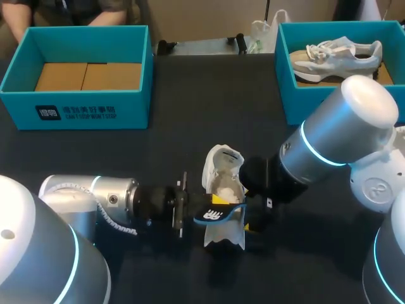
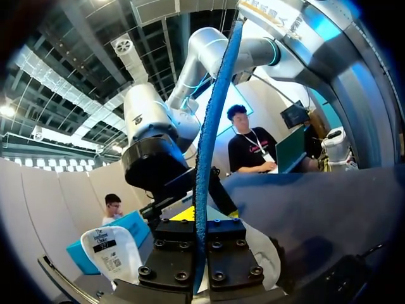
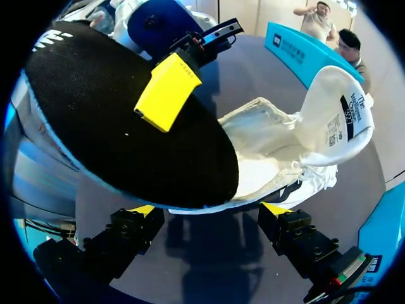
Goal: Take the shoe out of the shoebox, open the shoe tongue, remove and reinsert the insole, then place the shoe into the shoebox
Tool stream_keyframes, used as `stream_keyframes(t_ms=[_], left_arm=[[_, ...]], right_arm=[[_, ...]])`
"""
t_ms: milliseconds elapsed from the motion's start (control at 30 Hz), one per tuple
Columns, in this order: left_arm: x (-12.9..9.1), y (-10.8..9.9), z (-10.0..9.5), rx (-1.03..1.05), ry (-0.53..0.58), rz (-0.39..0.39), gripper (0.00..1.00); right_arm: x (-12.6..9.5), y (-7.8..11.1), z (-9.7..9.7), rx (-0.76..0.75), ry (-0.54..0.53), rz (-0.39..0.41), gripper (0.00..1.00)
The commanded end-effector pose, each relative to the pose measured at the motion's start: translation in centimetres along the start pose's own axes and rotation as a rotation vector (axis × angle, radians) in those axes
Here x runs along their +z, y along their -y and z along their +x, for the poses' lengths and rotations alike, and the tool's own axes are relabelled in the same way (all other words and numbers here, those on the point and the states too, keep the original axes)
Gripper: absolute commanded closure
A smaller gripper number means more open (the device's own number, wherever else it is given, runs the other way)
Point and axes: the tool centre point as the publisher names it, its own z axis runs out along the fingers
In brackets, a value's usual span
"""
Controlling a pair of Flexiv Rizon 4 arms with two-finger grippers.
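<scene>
A white shoe (image 1: 223, 185) lies on the dark table, its tongue (image 1: 221, 158) folded up and back. My left gripper (image 1: 197, 216) is shut on a dark insole (image 1: 218, 214) with a blue edge, held over the shoe's heel end. In the left wrist view the insole (image 2: 212, 139) rises edge-on from between that gripper's (image 2: 200, 256) fingers. My right gripper (image 1: 248, 208) stands open at the shoe's right side. In the right wrist view the black insole (image 3: 126, 126) hangs over the shoe (image 3: 272, 152), and the right gripper (image 3: 209, 209) is beside the shoe with its fingers apart.
An empty teal shoebox (image 1: 76, 111) stands at the back left. A second teal shoebox (image 1: 285, 82) at the back right holds another pale shoe (image 1: 335, 57). Both arms meet over the table's front middle.
</scene>
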Motion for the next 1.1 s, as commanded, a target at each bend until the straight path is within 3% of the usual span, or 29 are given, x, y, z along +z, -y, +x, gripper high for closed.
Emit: stream_keyframes(t_ms=[33, 633, 867, 1100], left_arm=[[-0.1, -0.8, 0.1, -0.001, -0.001, -0.007, 1.00], [-0.4, -4.4, -0.6, -0.006, -0.018, -0.054, 1.00], [-0.2, -5.5, -0.5, 0.028, -0.029, -0.143, 1.00], [-0.4, -5.9, -0.4, 0.025, -0.023, -0.179, 1.00]], right_arm=[[0.0, 0.0, 0.1, 0.001, 0.003, 0.000, 0.00], [0.0, 0.0, 0.1, 0.001, 0.003, 0.000, 0.00], [0.0, 0.0, 0.1, 0.001, 0.003, 0.000, 0.00], [0.0, 0.0, 0.1, 0.001, 0.003, 0.000, 0.00]])
